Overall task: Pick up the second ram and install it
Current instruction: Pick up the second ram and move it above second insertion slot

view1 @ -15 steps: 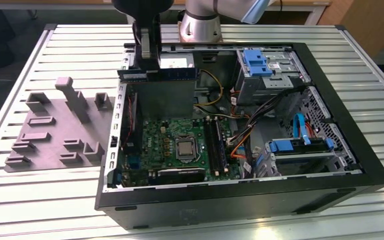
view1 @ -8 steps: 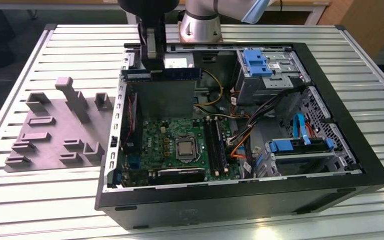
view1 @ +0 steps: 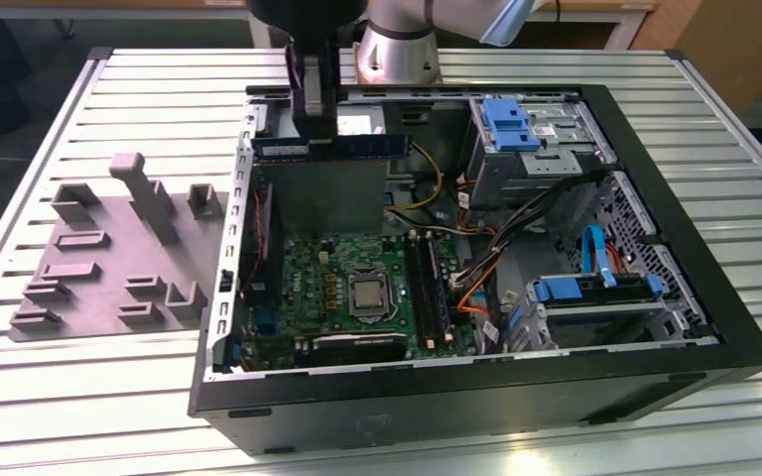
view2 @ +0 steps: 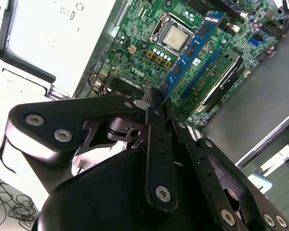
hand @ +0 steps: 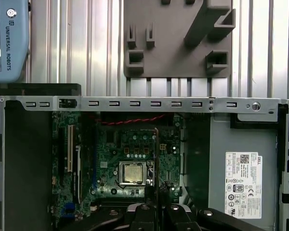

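Observation:
My gripper [view1: 315, 137] hangs over the back part of the open computer case [view1: 698, 347], shut on the second ram [view1: 354, 146]. It is a long blue stick held level, above the green motherboard [view1: 315, 268]. In the second wrist view the fingers [view2: 153, 108] clamp the middle of the ram [view2: 192, 48], which reaches out over the board near the processor [view2: 176, 36]. In the first wrist view the ram [hand: 156, 159] shows edge-on as a thin dark line above the gripper [hand: 156, 207]. The long black memory slots [view1: 425, 288] lie further forward, to the exterior view's right of the processor [view1: 370, 295].
A grey moulded holder [view1: 116, 248] with empty pockets lies on the slatted table at the exterior view's left. Inside the case are blue-tabbed drive bays [view1: 514, 124], a drive cage [view1: 593, 293], loose orange and black cables [view1: 480, 263] and a dark expansion card [view1: 348, 347].

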Robot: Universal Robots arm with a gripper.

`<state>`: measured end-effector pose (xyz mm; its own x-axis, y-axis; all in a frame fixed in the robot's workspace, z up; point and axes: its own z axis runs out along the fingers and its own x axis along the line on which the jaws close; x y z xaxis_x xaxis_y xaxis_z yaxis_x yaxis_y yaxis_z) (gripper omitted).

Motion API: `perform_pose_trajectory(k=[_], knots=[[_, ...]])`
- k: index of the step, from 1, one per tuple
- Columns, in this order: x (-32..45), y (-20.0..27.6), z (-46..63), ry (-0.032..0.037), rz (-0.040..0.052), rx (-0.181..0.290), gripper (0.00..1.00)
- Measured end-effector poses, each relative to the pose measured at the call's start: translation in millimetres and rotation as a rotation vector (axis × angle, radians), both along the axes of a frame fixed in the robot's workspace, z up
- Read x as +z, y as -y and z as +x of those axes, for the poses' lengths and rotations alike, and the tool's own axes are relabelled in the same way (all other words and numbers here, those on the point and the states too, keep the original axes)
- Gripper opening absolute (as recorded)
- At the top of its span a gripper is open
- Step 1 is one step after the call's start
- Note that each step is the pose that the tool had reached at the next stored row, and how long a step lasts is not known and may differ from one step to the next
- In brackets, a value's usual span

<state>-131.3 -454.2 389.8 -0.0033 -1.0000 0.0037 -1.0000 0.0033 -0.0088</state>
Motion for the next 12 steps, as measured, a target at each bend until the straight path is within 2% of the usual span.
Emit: perform_pose_trajectory(k=[12], knots=[[0.1, 0.0, 12.7, -0.0001, -0.0001, 0.000, 0.14]])
